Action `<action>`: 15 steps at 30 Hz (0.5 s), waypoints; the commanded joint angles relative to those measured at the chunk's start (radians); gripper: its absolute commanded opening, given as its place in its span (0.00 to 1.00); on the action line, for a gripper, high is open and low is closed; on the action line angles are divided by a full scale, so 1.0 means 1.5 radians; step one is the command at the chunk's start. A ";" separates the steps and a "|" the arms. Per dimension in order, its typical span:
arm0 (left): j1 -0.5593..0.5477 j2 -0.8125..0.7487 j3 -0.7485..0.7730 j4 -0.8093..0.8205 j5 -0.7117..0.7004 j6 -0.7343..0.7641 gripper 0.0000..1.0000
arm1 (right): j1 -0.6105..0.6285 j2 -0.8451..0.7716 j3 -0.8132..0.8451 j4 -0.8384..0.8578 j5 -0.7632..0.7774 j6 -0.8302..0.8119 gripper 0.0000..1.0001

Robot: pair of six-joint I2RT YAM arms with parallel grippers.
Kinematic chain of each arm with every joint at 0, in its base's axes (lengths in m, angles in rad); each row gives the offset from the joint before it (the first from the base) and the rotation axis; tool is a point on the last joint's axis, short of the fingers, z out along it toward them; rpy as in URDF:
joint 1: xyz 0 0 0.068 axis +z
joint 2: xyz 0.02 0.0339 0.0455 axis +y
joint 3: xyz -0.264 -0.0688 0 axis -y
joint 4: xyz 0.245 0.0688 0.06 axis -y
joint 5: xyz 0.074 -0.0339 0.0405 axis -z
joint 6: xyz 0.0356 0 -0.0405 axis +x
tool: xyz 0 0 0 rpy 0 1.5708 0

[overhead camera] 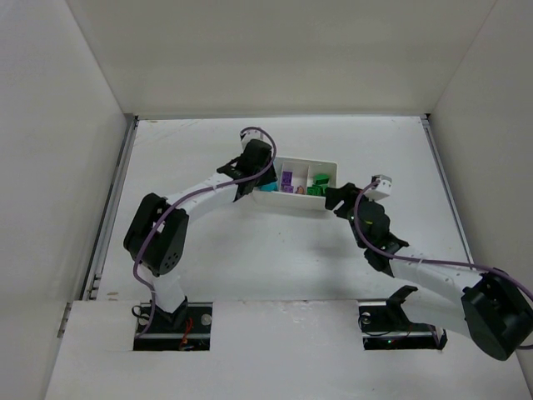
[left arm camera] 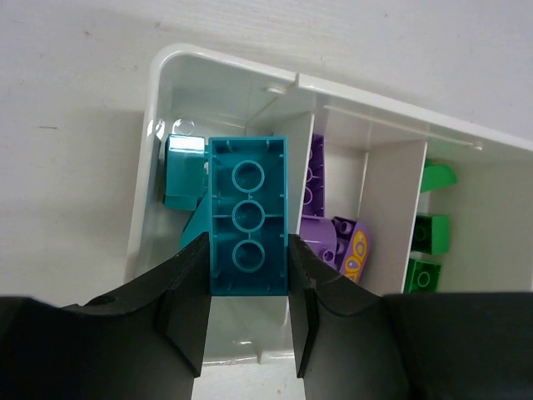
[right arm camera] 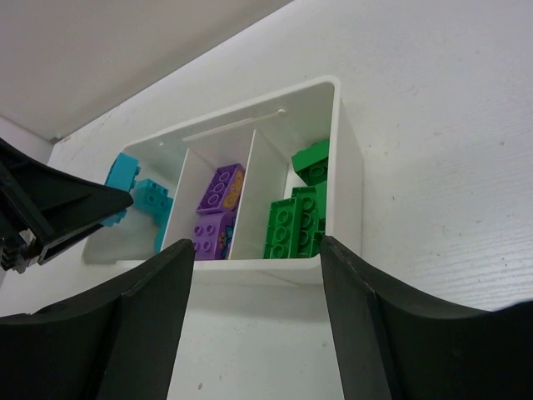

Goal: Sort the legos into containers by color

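1. L gripper (left arm camera: 248, 279) pinches teal lego (left arm camera: 248, 208) by its long sides, snug betw. both fingers, hollow underside facing the cam.
2. That lego hangs over the tray (left arm camera: 155, 125) end compartment (left arm camera: 208, 100) w/ other teal legos (left arm camera: 181, 171).
3. R gripper (right arm camera: 256, 250) is part open and empty, just beside the tray's green end. Green legos (right arm camera: 291, 221) lie inside, clear of the fingers.

The tray (overhead camera: 326, 169) sits on the table (overhead camera: 250, 258) ahead of both arms, its three compartments side by side. The left gripper (left arm camera: 248, 279) hangs over the left compartment, the held brick (left arm camera: 247, 208) between its fingers, above the left pile (left arm camera: 183, 171). The middle pile (right arm camera: 218, 208) and right pile (right arm camera: 293, 221) lie in their own compartments. The right gripper (right arm camera: 256, 250) stands just off the tray's near right corner.
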 commanded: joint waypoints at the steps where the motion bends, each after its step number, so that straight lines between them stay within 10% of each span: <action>1: 0.000 -0.011 0.038 -0.017 -0.023 0.029 0.30 | 0.006 0.006 0.005 0.042 0.005 -0.005 0.68; 15: -0.024 -0.175 -0.012 0.006 -0.042 0.047 1.00 | 0.006 -0.002 -0.001 0.047 0.006 -0.007 0.56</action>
